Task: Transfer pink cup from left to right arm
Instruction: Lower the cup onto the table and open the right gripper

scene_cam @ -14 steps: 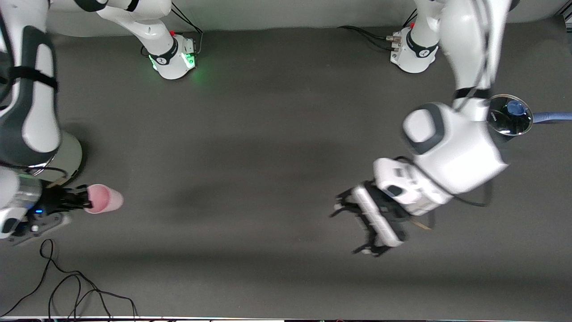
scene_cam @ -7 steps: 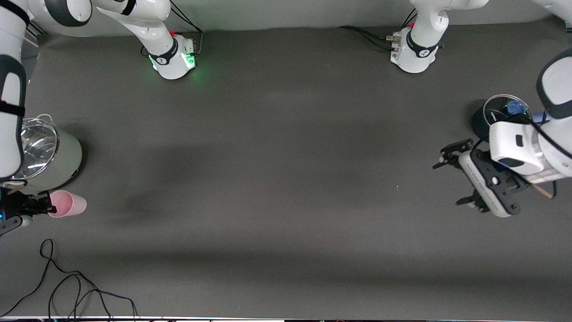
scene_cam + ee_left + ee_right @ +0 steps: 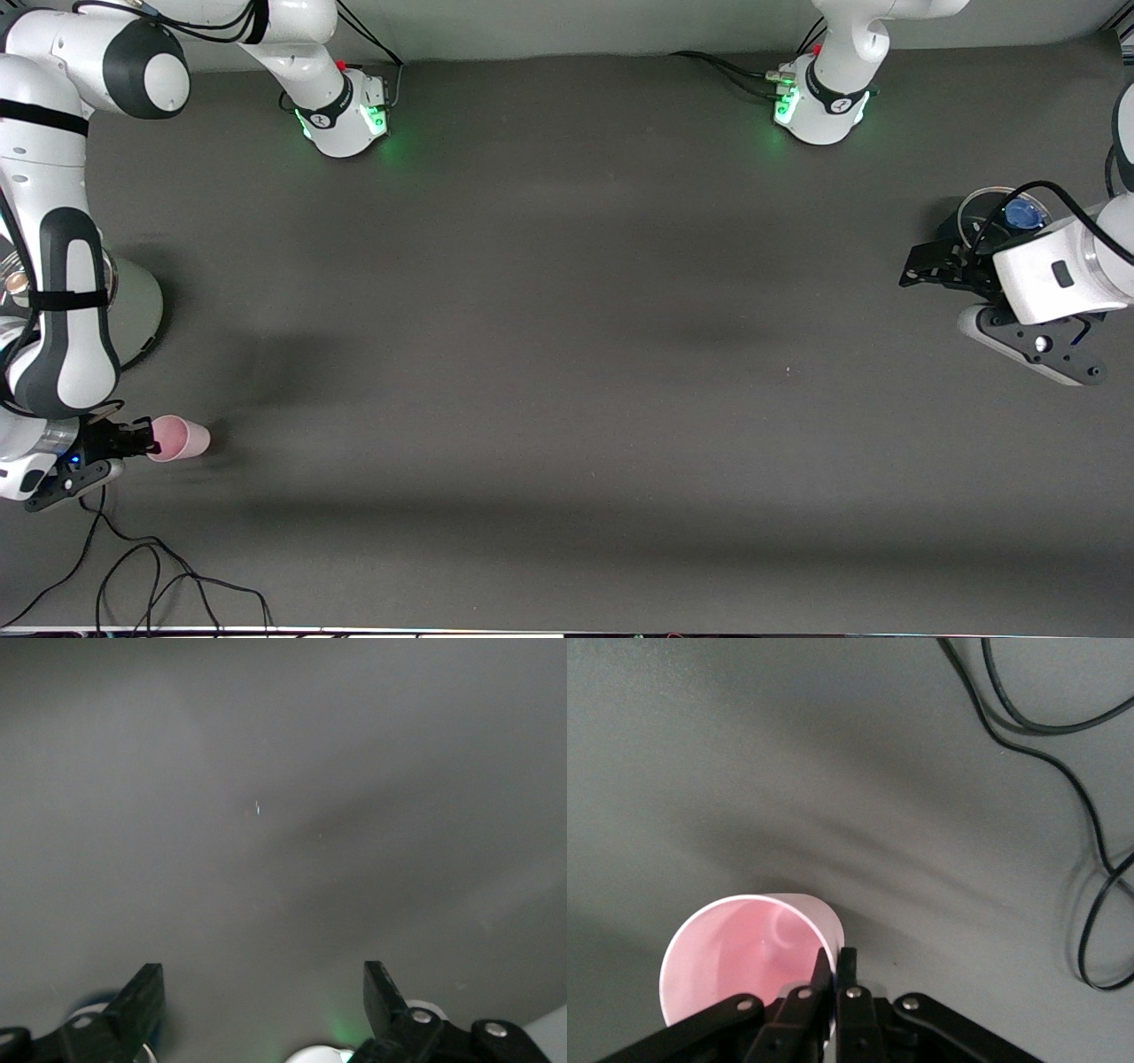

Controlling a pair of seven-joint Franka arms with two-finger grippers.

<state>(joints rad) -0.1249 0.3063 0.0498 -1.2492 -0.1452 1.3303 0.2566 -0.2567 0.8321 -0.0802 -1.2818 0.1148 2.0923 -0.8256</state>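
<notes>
pinching rim wall of small pale-pink tapered plastic cup (image 3: 180, 439), right gripper (image 3: 133, 440) clamped, cup low over right arm's table end, mouth upward. left gripper (image 3: 943, 266) spread wide, empty, well apart.

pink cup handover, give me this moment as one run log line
pink cup: pinched by the rim in right gripper, low at right arm's end | left gripper: jaws open, empty, above blue-knobbed pot | handover: not done
</notes>
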